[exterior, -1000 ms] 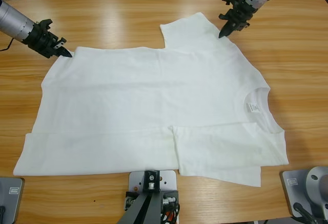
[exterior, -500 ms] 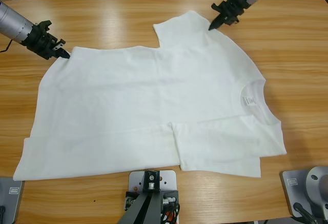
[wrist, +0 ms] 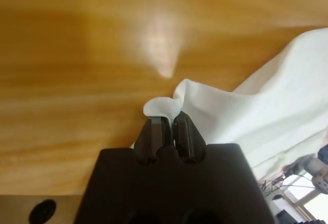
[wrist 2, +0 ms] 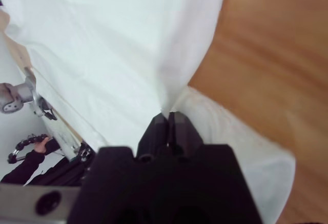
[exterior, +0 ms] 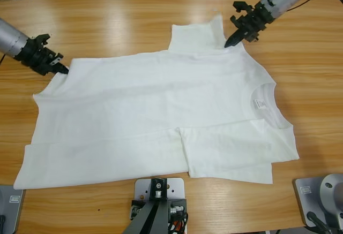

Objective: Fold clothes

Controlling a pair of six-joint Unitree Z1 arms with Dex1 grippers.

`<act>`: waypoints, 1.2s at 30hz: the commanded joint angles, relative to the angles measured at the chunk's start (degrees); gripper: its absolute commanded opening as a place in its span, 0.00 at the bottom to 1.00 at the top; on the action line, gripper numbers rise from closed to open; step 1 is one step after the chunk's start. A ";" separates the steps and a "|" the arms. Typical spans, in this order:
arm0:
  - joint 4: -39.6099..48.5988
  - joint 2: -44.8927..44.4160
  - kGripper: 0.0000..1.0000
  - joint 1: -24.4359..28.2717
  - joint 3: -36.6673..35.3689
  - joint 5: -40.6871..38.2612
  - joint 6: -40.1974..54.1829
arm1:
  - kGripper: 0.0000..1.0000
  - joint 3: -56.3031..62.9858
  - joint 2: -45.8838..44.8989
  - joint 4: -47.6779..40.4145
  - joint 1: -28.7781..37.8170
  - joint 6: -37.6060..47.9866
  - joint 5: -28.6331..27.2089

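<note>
- The left gripper [wrist: 168,122] has its jaws pressed together on a small fold of the T-shirt [exterior: 161,116] at the hem corner, at the table's left side.
- The right gripper [wrist 2: 167,116] pinches the cloth beside the far sleeve [exterior: 195,35], which is lifted a little.
- The T-shirt lies spread on the wooden table [exterior: 118,22], neck label [exterior: 260,103] to the right, near sleeve folded onto the body.

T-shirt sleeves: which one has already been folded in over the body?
The sleeve at the near table edge, lying folded flat across the T-shirt. The other sleeve sticks out toward the far edge, where the right gripper pinches it.
</note>
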 commanded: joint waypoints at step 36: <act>6.71 -23.71 0.00 0.47 19.35 -2.63 -2.36 | 0.00 36.65 -25.34 -4.01 3.98 6.42 -3.37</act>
